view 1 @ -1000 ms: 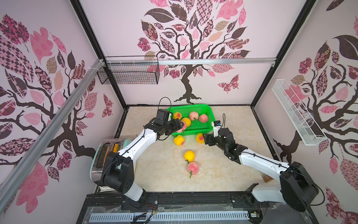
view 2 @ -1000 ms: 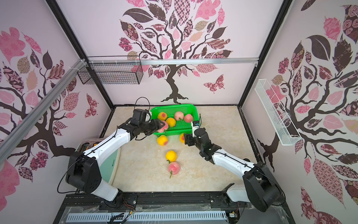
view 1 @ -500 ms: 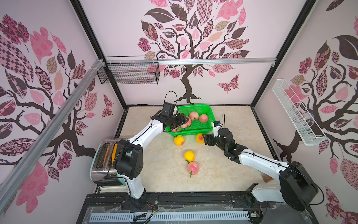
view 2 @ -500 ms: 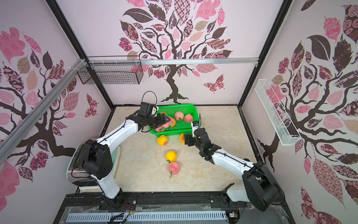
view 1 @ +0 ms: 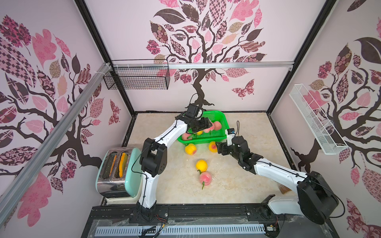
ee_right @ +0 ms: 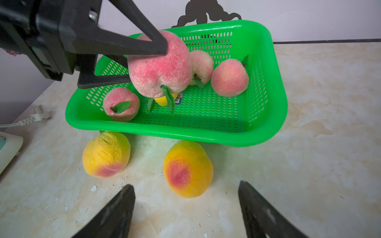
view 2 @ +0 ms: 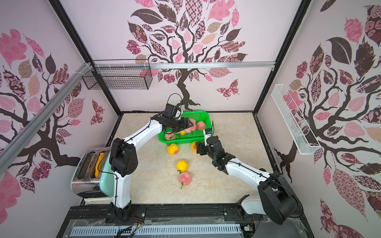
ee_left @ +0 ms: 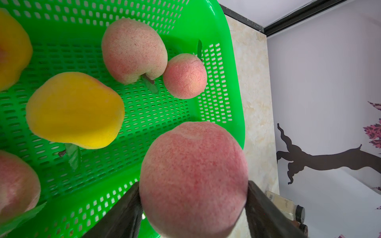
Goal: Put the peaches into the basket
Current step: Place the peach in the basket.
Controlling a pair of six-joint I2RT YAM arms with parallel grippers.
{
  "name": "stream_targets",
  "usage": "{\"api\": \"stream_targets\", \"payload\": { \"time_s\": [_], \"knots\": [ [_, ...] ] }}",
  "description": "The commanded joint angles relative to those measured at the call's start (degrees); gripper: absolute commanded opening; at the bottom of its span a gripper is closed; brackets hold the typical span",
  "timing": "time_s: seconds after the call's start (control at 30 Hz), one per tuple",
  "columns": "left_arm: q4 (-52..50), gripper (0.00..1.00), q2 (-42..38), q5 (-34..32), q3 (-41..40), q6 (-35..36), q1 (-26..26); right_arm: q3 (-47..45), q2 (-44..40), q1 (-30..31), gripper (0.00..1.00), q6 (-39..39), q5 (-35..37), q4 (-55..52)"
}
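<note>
Your left end effector (ee_left: 193,208) grips a pink peach (ee_left: 193,175) above the basket (ee_right: 206,136); your right end effector (ee_right: 185,184) stands open and empty near a yellow peach (ee_right: 187,169) on the bench (ee_right: 309,164).

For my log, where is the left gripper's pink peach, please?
In the right wrist view, the held peach hangs over the green basket, a yellow peach behind it.

peaches (view 1: 201,165) 10 | basket (view 1: 201,141) 1 | toaster (view 1: 111,185) 1 | wall racks (view 1: 137,80) 2
</note>
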Motion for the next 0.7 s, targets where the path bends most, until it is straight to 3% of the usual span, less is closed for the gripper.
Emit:
{"api": "stream_targets", "payload": {
  "time_s": [0.0, 0.67],
  "knots": [
    [-1.33, 0.74, 1.92, -0.1, 2.1, 0.8, -0.51, -0.85, -0.6, 0.24, 0.81, 0.5, 0.0, 0.16],
    [-2.1, 0.76, 9.82, -2.3, 7.56, -0.16, -1.62, -0.89, -0.88, 0.23, 0.81, 0.54, 0.0, 0.08]
  ]
}}
